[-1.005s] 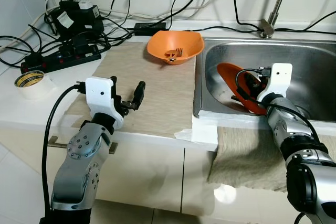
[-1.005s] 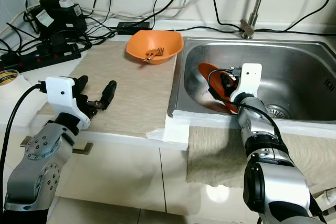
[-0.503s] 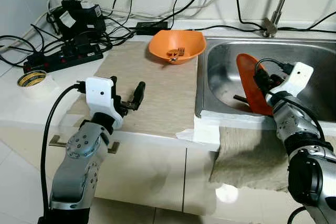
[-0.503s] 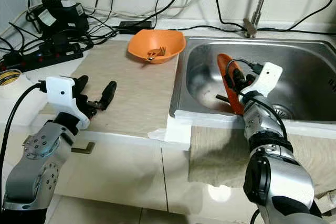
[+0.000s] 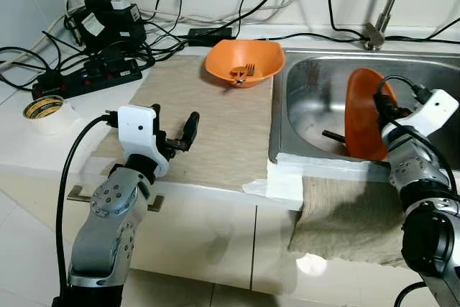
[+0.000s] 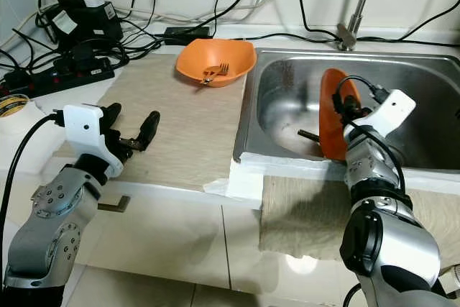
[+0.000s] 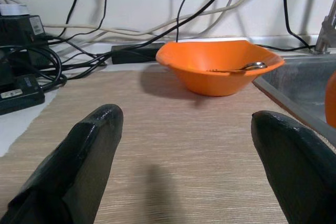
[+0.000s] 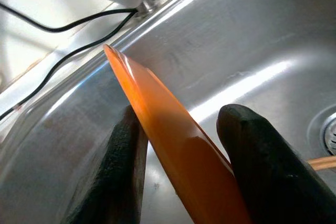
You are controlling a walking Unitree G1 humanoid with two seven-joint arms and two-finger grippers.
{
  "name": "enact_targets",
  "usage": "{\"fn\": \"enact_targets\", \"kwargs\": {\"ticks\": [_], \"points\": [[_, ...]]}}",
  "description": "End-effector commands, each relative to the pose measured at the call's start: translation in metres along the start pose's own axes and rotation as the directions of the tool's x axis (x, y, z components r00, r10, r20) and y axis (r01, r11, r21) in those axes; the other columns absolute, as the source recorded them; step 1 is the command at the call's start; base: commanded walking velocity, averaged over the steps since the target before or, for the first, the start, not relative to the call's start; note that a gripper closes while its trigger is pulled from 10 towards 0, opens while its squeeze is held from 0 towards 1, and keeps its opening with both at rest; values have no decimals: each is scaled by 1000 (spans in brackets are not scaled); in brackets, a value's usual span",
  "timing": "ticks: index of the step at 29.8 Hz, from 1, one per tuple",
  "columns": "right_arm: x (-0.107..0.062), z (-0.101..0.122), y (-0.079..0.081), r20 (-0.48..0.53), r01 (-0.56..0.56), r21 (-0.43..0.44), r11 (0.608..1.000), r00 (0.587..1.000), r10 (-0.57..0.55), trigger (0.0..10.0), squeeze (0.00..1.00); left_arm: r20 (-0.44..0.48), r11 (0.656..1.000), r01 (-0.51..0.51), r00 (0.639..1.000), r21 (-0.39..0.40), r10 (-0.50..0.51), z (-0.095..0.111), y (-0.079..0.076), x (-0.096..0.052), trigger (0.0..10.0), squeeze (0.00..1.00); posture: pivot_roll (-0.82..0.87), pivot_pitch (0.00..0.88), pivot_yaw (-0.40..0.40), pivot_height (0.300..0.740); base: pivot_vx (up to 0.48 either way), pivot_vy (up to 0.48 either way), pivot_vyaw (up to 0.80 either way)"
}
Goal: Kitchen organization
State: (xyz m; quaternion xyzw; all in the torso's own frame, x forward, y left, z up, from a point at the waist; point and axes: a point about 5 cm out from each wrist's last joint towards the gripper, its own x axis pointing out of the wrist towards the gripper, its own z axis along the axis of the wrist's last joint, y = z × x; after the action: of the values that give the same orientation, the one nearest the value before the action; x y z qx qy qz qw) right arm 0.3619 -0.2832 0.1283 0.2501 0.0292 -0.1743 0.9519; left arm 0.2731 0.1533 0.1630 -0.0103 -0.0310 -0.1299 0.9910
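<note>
My right gripper point(image 5: 381, 109) is shut on the rim of an orange plate point(image 5: 363, 126), held on edge above the front of the steel sink point(image 5: 316, 84). In the right wrist view the plate's rim point(image 8: 168, 129) runs between the two black fingers point(image 8: 252, 171). A dark utensil point(image 5: 333, 135) lies on the sink floor beside the plate. An orange bowl point(image 5: 243, 63) with a fork point(image 5: 241, 72) in it stands at the far edge of the beige mat point(image 5: 208, 120). My left gripper point(image 5: 176, 131) hovers open over the mat's near left part, with the bowl point(image 7: 220, 66) straight ahead of it.
A power strip point(image 5: 90, 75), adapters and tangled black cables crowd the back left of the counter. A roll of tape point(image 5: 42, 108) lies at the left edge. The tap point(image 5: 381, 12) rises behind the sink. A cloth point(image 5: 345, 213) hangs over the counter's front below the sink.
My right gripper has lifted the orange plate from its lean against the sink wall, tipped it upright on edge and carried it to the right. The left arm has not moved.
</note>
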Motion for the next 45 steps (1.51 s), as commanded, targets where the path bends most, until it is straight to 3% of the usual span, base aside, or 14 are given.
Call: {"fn": "enact_targets", "kwargs": {"ticks": [1, 6, 7, 12, 23, 26, 29, 40, 45], "points": [[-8, -24, -20, -94, 80, 32, 996, 993, -77, 10000, 0, 2, 1000, 1, 1000, 21, -1, 1, 1, 1, 10000, 0, 26, 0, 112, 736, 0, 0, 0], [-9, -24, -23, -99, 90, -3, 996, 991, -90, 10000, 35, 4, 1000, 2, 1000, 21, -3, 2, 1, 1, 10000, 0, 24, 0, 113, 736, 0, 0, 0], [-9, -26, -21, -109, 75, -49, 996, 991, -80, 10000, 1000, 5, 1000, 4, 1000, 21, -5, 2, 1, 1, 10000, 0, 22, 0, 113, 736, 0, 0, 0], [-10, -31, -17, -127, 46, -165, 985, 990, -67, 10000, 1000, 5, 1000, 6, 1000, 20, -6, 1, 0, 1, 10000, 0, 21, 0, 110, 736, 0, 0, 0], [-12, -40, -11, -148, -19, -323, 946, 989, -30, 10000, 1000, 9, 1000, 4, 1000, 21, -4, 2, -1, 1, 10000, 0, 27, 0, 108, 736, 0, 0, 0], [-11, -39, -7, -123, -21, -422, 906, 992, -34, 10000, 1000, 8, 1000, 4, 1000, 23, -4, 2, 0, 0, 10000, 0, 30, 0, 108, 736, 0, 0, 0], [-9, -32, 7, -65, -37, -513, 858, 998, 4, 10000, 1000, 9, 1000, 2, 1000, 27, -2, 2, 0, -1, 10000, 0, 31, 0, 106, 736, 0, 0, 0], [-17, -44, 13, -18, 14, -561, 827, 999, -29, 10000, 1000, 13, 999, 4, 1000, 33, -4, 3, 0, -1, 10000, 0, 21, 0, 99, 736, 0, 0, 0], [-35, -70, 21, -34, -1, -598, 801, 999, -24, 10000, 1000, 17, 999, 5, 1000, 34, -6, 3, 0, -1, 10000, 0, 19, 0, 96, 736, 0, 0, 0]]}}
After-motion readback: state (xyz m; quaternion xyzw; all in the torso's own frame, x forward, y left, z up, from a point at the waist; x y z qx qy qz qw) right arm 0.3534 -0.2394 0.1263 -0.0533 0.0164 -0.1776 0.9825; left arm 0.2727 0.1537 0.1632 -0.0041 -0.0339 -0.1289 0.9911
